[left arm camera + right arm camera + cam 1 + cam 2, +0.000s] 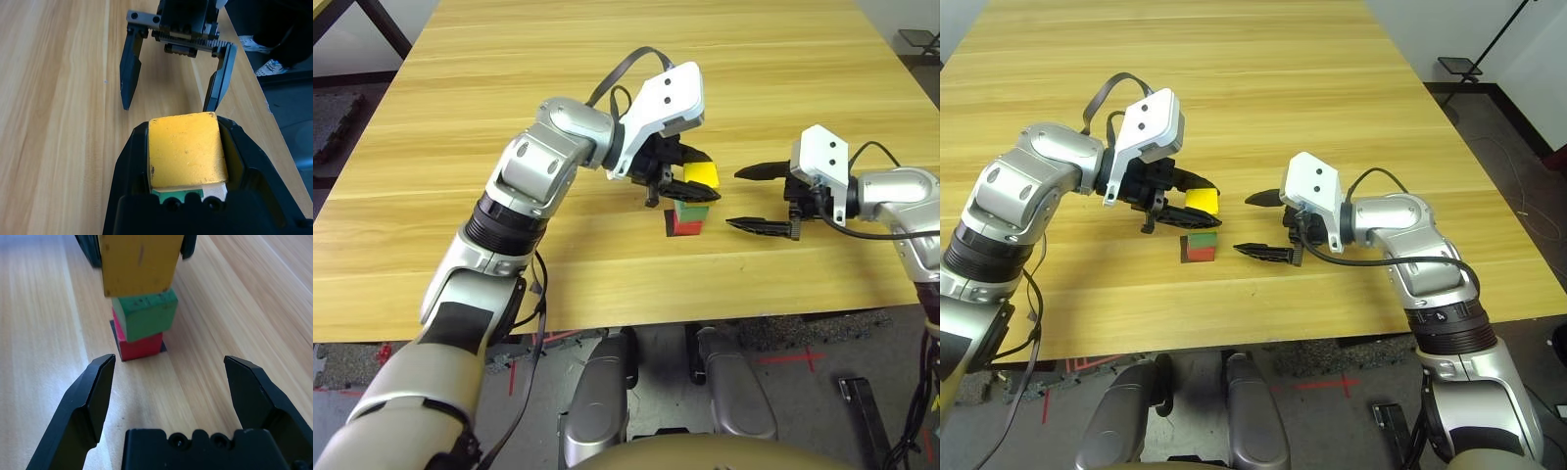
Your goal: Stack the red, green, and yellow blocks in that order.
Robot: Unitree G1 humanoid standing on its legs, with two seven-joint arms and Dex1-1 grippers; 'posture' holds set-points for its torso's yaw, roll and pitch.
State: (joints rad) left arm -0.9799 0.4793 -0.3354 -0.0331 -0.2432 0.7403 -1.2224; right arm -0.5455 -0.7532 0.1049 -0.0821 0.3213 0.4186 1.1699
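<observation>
The red block (pixel 139 346) rests on the table with the green block (pixel 145 316) on top of it, slightly twisted. My left gripper (pixel 695 177) is shut on the yellow block (pixel 187 149) and holds it just over the green one. I cannot tell whether yellow and green touch. The yellow block sits a little off-centre over the stack. My right gripper (pixel 732 198) stands open just right of the stack, its fingers (pixel 83 406) pointing at it with nothing between them.
A flat black square patch (pixel 113 327) lies under the red block. The wooden table (pixel 607 88) stretches bare behind and to the left of the stack. Its front edge (pixel 636 321) runs a short way in front of the stack.
</observation>
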